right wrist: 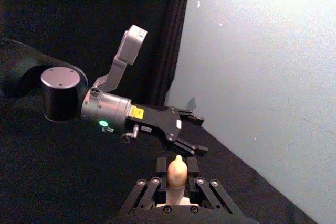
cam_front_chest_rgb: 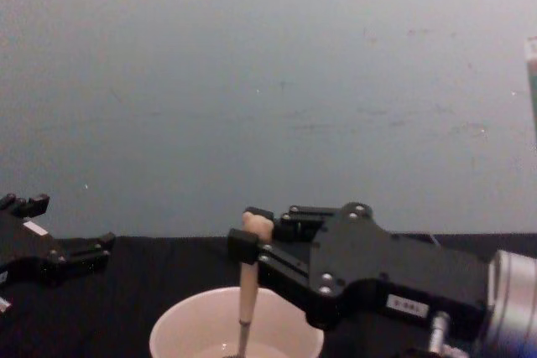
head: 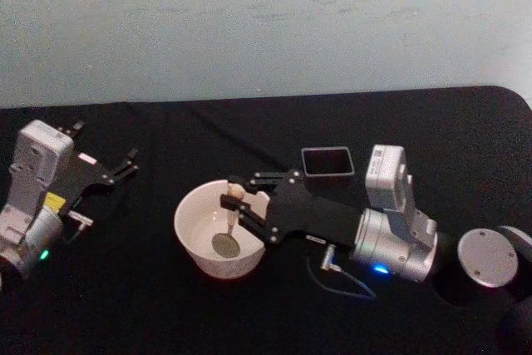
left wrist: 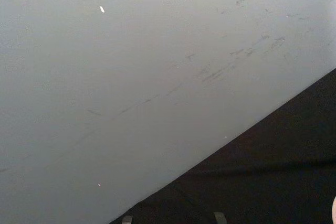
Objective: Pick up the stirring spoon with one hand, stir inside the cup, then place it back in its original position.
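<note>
Reaching in from the right, low over the black table, the right gripper has its two fingers clenched on the spoon just under the small bear head at the top of the pale handle. In the chest view the spoon stands nearly upright, its handle running down from the pinched fingers past the rim and into the cup. From the head view the silvery oval bowl sits low inside the cup, close to its floor; whether it touches the bottom cannot be told. The right wrist view shows the bear head poking up between that gripper's finger links. The cup rests on the table near the middle, its right rim passing under the gripper's fingers. A little farther back and to the right, just beyond the gripper's black palm, stands the holder, mouth up, apart from the cup. Well to the left of the cup, the left gripper lies low by the table with its fingers spread and nothing between them. Behind the table's far edge rises a pale wall.
</note>
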Robot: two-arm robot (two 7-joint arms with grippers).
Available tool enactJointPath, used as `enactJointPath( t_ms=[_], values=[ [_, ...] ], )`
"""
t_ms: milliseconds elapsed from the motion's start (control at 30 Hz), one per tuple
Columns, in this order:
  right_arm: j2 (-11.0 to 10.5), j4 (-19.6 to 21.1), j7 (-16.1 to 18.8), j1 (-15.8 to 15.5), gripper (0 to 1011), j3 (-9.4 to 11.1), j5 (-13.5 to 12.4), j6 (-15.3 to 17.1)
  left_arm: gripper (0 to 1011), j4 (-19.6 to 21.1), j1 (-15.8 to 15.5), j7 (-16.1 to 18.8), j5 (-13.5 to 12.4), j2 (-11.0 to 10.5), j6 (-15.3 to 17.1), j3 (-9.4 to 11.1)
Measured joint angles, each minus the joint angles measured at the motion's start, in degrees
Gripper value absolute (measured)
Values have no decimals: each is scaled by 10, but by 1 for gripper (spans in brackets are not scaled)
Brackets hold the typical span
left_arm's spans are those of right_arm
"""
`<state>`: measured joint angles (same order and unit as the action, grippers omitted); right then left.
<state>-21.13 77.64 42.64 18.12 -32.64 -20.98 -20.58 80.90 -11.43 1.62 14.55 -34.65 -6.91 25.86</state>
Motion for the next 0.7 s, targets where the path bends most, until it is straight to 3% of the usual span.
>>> enactJointPath(
  t_ms=[433, 700],
  values=[
    [41, -65, -28, 41, 214, -5, 20, -14, 1001, 0, 0, 0, 0, 0, 0, 0],
    [44, -78, -39, 47, 214, 5, 27, -15, 1001, 0, 0, 0, 0, 0, 0, 0]
  ],
)
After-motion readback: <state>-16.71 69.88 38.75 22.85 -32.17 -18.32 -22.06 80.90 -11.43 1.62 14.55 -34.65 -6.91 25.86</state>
